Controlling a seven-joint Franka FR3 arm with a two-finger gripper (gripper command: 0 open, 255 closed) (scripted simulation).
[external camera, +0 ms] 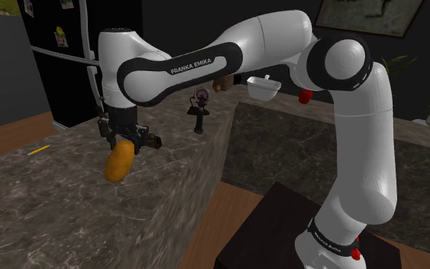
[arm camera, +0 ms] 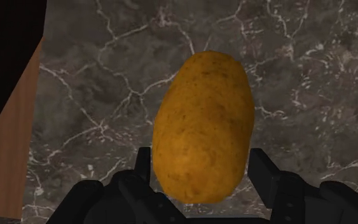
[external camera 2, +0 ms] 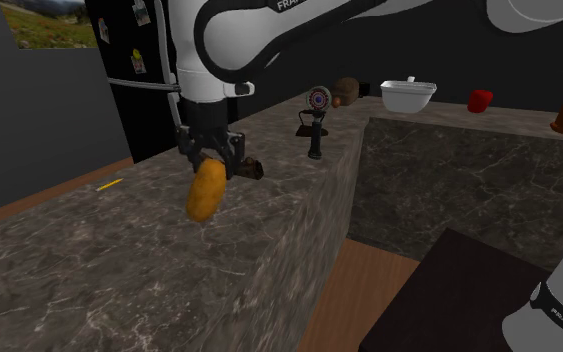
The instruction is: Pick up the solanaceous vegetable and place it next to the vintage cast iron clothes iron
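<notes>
A yellow-brown potato (external camera: 119, 162) (external camera 2: 206, 192) (arm camera: 203, 124) hangs upright a little above the dark marble counter (external camera: 45, 199) (external camera 2: 89, 260). My black gripper (external camera: 125, 144) (external camera 2: 209, 163) (arm camera: 199, 167) is shut on its upper end, one finger on each side. A dark brown object (external camera: 154, 140) (external camera 2: 253, 168) lies on the counter just past the gripper, partly hidden by it. The potato's lower end is clear of the marble.
A dark stand with a round head (external camera: 198, 115) (external camera 2: 316, 122) rises farther along the counter. A white bowl (external camera: 263, 85) (external camera 2: 407, 95) and a red object (external camera: 305, 95) (external camera 2: 480, 100) sit on the far counter. A yellow pencil (external camera: 39, 150) (external camera 2: 108, 184) lies near the black fridge (external camera: 60, 53). The counter edge drops to a wooden floor (external camera: 205, 229).
</notes>
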